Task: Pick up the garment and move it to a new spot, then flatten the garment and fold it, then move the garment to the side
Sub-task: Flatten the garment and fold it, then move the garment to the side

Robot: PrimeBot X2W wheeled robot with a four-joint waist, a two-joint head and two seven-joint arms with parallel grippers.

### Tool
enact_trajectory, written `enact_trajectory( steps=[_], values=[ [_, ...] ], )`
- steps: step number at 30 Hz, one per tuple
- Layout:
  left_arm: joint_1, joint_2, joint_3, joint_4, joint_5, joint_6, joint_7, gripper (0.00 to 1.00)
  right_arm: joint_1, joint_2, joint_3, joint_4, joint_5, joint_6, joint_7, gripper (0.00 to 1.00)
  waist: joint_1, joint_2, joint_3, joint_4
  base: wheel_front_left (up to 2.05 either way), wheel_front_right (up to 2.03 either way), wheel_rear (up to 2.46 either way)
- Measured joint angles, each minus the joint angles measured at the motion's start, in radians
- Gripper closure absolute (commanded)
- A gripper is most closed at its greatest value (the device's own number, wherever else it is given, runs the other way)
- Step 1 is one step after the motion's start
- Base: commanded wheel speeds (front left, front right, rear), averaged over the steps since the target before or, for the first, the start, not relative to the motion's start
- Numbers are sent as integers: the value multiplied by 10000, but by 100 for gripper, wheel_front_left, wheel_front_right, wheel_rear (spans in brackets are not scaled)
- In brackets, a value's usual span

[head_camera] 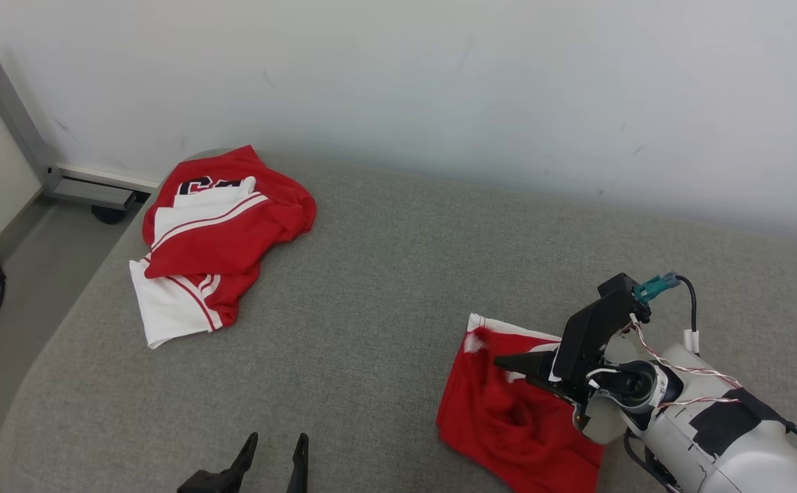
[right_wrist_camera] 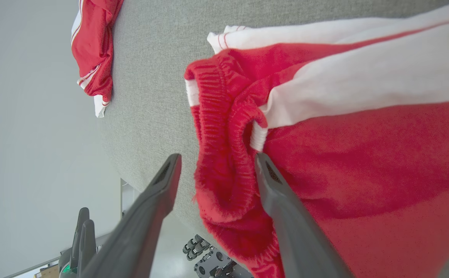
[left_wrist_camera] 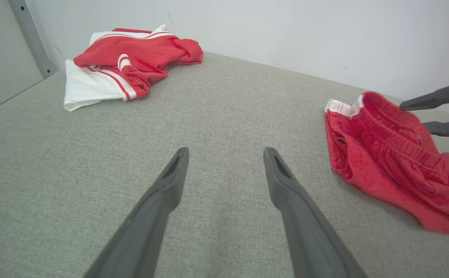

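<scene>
Right tool point(head_camera: 511, 366) is in over the shorts point(head_camera: 508, 418), fingers pointing to the robot's left, jaws well apart and clamped on nothing. Shorts lie crumpled at the near right of the worktop point(head_camera: 371, 287). Long axis runs approx far-to-near w/ a slight slant: white-trimmed corner at the far end, red bulk trailing toward the near edge, waistband bunched up at the far-left part. Right wrist cam gives the close-up: right tool point(right_wrist_camera: 216, 158) straddles a raised fold of ribbed waistband point(right_wrist_camera: 213, 100). One finger point(right_wrist_camera: 282, 200) is against the cloth, the other has a sliver of grey btwn it and the fold, so no pinch. That cam also brings out a broad white side panel point(right_wrist_camera: 363, 73) along the shorts point(right_wrist_camera: 363, 162); head cam gives that as just a thin white edge. Left wrist cam takes it side-on: right tool point(left_wrist_camera: 413, 115) comes in from the right edge, clear gap btwn the fingers, upper tip at the ribbed crest of the shorts point(left_wrist_camera: 386, 162). Left tool point(left_wrist_camera: 226, 151) is spread wide over bare grey, nothing in it. In head cam the left tool point(head_camera: 277, 445) sits at the bottom edge, well apart from the shorts. Jersey point(head_camera: 213, 233) is bunched at the far left corner, black letters partly showing in head cam. From the left wrist cam the jersey point(left_wrist_camera: 128, 61) shows its red-white stripes instead.
</scene>
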Motion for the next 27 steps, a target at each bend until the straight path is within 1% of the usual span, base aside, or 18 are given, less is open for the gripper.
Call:
enact_trajectory(
  steps=[6,9,11,13,14,15,17,20,23,27],
  values=[
    [21,29,115,38,-35,0,-73,0,-31,12,79,25,-88,12,4,0,0,0,-87,-243,0,0,0],
    [62,46,163,36,-44,2,-79,0,16,-144,165,-155,-215,207,-36,0,0,0,-169,-396,0,0,0],
    [105,73,236,2,-44,2,-94,0,42,-332,270,-387,-543,332,-370,0,-1,0,-211,-512,0,0,0],
    [231,113,307,-84,-42,2,-178,0,55,-652,393,-625,-892,464,-623,0,0,0,-239,-637,0,0,0],
    [287,130,320,-140,-38,4,-244,0,130,-1014,573,-823,-1287,554,-859,0,0,0,-251,-762,0,0,0],
    [286,128,328,-199,-25,4,-255,0,238,-1206,675,-941,-1476,617,-953,0,0,0,-250,-819,0,0,0],
    [286,127,339,-276,17,4,-261,0,492,-1480,836,-1034,-1724,637,-1085,0,0,0,-238,-926,0,0,0],
    [278,117,320,-328,35,4,-261,0,895,-1653,905,-1160,-1816,667,-1254,0,0,0,-205,-1043,0,0,0],
    [277,105,303,-345,54,4,-261,0,1097,-1699,901,-1227,-1816,662,-1346,0,0,0,-165,-1078,0,0,0],
    [229,44,142,-351,115,4,-249,0,1137,-1691,640,-1237,-1643,539,-1419,0,0,0,-103,-1017,0,0,0]
  ],
)
